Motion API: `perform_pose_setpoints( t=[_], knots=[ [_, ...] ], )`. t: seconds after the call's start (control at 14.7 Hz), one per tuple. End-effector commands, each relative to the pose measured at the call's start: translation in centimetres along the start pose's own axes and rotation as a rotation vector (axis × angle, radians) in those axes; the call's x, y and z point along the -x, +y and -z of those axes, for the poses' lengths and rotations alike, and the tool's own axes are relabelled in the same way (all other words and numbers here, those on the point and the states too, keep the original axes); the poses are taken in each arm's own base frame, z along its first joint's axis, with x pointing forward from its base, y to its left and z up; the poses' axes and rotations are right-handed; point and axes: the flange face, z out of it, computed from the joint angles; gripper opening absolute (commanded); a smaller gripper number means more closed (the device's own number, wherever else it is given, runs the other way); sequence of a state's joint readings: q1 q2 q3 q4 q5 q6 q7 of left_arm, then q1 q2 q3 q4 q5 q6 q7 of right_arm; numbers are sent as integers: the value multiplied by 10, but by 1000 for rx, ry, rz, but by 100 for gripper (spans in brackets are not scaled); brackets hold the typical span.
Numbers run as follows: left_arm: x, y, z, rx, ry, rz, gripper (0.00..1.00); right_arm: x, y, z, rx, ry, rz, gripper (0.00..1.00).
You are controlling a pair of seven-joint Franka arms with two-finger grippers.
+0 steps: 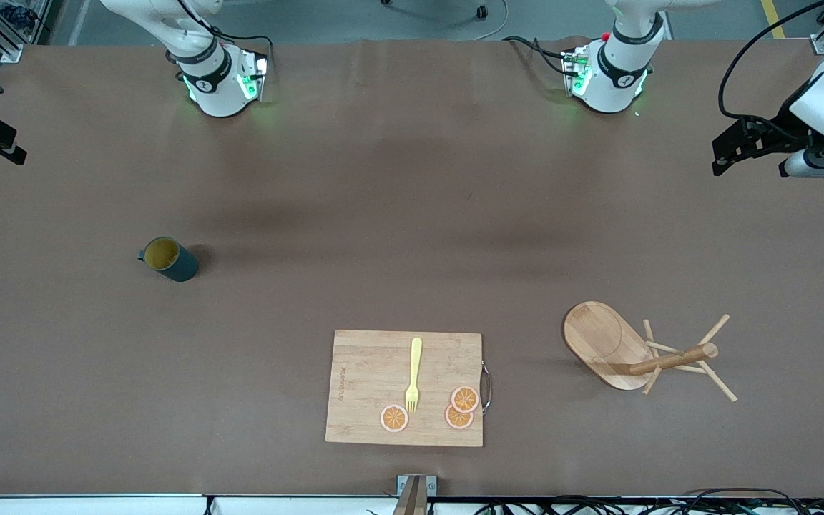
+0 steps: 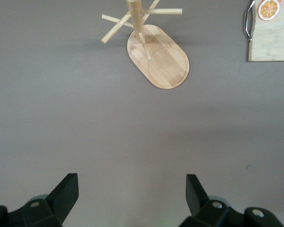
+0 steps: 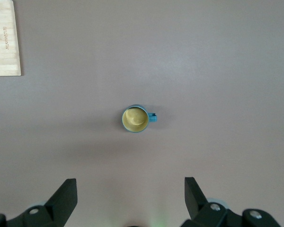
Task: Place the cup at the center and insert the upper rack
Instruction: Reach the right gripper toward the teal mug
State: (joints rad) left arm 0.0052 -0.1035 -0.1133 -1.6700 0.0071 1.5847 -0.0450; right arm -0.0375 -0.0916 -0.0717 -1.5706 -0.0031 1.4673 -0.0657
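Note:
The dark teal cup (image 1: 169, 259) with a mustard-yellow inside stands upright toward the right arm's end of the table. It also shows in the right wrist view (image 3: 135, 118). The right gripper (image 3: 131, 189) hangs high over the table near the cup, open and empty; in the front view it shows at the edge (image 1: 1, 141). The wooden upper rack (image 1: 616, 347), a mug tree with an oval base, stands toward the left arm's end and shows in the left wrist view (image 2: 161, 59). The left gripper (image 2: 131, 189) is open and empty, high over the table (image 1: 730, 150).
A rectangular wooden cutting board (image 1: 405, 386) lies near the front edge between cup and rack. A yellow fork (image 1: 413, 375) and three orange slices (image 1: 465, 399) lie on it. Its edge shows in both wrist views (image 2: 272, 42) (image 3: 4, 40). The arm bases (image 1: 609, 75) (image 1: 219, 82) stand along the back.

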Motion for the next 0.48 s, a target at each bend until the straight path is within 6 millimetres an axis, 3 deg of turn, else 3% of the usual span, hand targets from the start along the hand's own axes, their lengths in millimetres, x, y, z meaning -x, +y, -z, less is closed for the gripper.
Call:
perform_pose_setpoints(
  t=[0.0,0.41],
  knots=[
    [1,-1,9,-18,1,-12,100,-1,1,-2,-6,-3,9,100],
    [0,-5,14,-16,11,-13,100,1,-1,-3,-7,-19,9,100]
  ],
)
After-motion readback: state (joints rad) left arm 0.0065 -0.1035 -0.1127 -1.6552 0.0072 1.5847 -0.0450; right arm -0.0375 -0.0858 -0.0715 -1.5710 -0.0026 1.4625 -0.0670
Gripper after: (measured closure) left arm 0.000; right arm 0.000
